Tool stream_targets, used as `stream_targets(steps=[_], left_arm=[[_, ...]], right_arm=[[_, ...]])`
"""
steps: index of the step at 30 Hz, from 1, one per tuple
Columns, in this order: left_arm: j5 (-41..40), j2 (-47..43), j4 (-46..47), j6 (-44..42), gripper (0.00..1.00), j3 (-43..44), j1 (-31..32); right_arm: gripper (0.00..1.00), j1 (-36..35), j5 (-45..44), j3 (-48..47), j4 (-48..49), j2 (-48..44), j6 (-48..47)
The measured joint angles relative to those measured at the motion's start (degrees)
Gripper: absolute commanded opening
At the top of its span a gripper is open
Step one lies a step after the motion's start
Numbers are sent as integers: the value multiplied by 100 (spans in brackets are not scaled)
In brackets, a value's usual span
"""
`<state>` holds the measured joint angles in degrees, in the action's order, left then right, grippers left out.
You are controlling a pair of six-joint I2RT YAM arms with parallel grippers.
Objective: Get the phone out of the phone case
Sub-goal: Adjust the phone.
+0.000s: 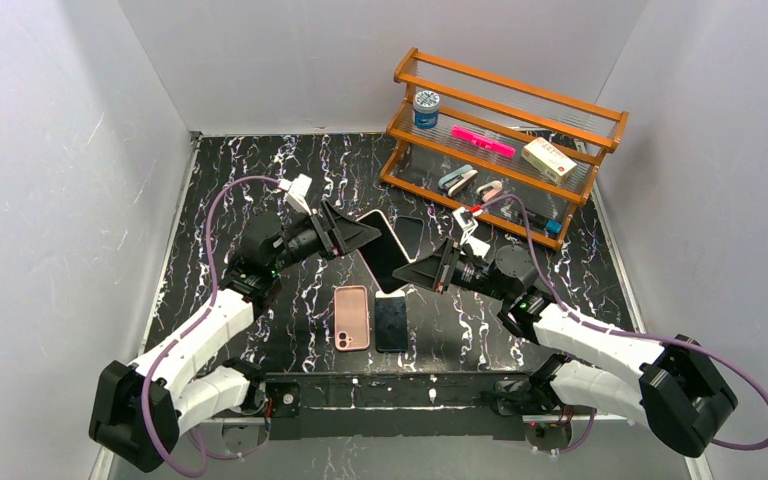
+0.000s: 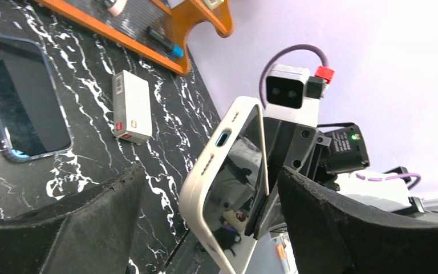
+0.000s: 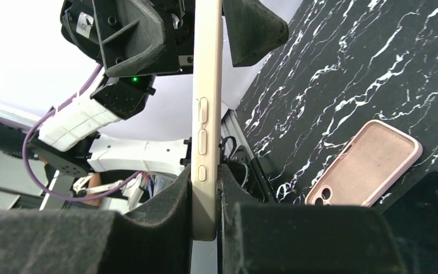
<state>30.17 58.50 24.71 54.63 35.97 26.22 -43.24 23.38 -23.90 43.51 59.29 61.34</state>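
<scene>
A phone in a cream case (image 1: 384,250) is held tilted above the table's middle. My right gripper (image 1: 422,272) is shut on its lower end; in the right wrist view the case's side with buttons (image 3: 207,114) stands pinched between the gripper's (image 3: 205,212) two pads. My left gripper (image 1: 348,234) is open around the phone's upper end. In the left wrist view the cased phone (image 2: 228,182) sits between the spread fingers (image 2: 91,228), with a gap on the left side.
A pink case (image 1: 352,317) and a black phone (image 1: 392,322) lie side by side near the front. Another dark phone (image 1: 410,235) lies behind the held one. A wooden rack (image 1: 505,140) with small items stands at the back right. A white box (image 2: 131,107) lies near it.
</scene>
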Motion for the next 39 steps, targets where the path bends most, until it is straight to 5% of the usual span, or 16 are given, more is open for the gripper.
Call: stream_targets(steps=[8,12,15,18,20,27,39], left_arm=[[396,-15,551,310,53,-2,85],[507,-13,833,476,49,-4,192],[531,-7,955,568,35,-4,256],[529,15,1016,667,11,-9,269],[542,13,1180,800,0,-35,275],[417,-127,1355,1062,0,-107,302],[-673,-455,1202,1718,0,-444,354]], right_arm=[[1,0,400,-195,343,188,179],[1,4,468,-225,474,273,210],[1,7,498,-227,522,308,210],[2,7,527,-245,669,308,210],[10,7,568,-254,686,326,214],[46,9,610,-295,839,339,98],[59,-243,363,-295,1073,463,-225]])
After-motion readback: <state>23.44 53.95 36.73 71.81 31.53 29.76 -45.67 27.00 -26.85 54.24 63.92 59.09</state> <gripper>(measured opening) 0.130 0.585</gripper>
